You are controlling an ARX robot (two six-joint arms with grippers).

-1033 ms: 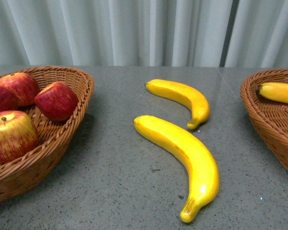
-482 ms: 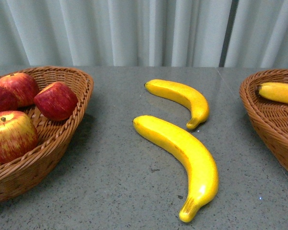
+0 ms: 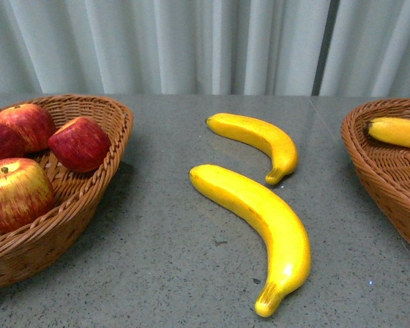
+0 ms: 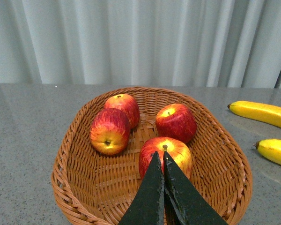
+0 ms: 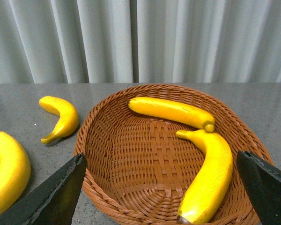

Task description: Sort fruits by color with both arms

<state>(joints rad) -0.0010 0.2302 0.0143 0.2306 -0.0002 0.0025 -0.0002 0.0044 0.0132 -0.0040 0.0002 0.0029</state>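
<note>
A grey speckled counter [image 3: 157, 266] stands before a pale pleated curtain [image 3: 191, 48]. In the front view, a wicker left basket [image 3: 119, 130] sits at 9 o'clock and holds red apples [image 3: 80, 143]. Three show well and a fourth is cut by the frame edge. Two bananas lie on the counter near the centre, apart from each other and from both baskets. The short banana [image 3: 256, 139] lies toward 1 o'clock. The long banana [image 3: 263, 229] runs from the centre toward 5 o'clock, stem end nearest the camera. At 3 o'clock the right basket [image 3: 369, 167] is partly out of frame, and only one yellow end [image 3: 400, 132] shows inside it.

The arms show only in the wrist views. The left wrist view shows the left end effector [image 4: 159, 158] closed, its black fingers pressed together with nothing between them, over the left basket. Whether it touches the nearest apple cannot be told. All four apples appear whole here, two of them touching.

The right wrist view shows the right end effector [image 5: 160, 158] spread wide and empty, over the right basket. Two bananas lie inside, a straighter banana [image 5: 171, 111] and a curved banana [image 5: 210, 171], their ends close together. The short and long bananas lie on the counter outside that basket.
</note>
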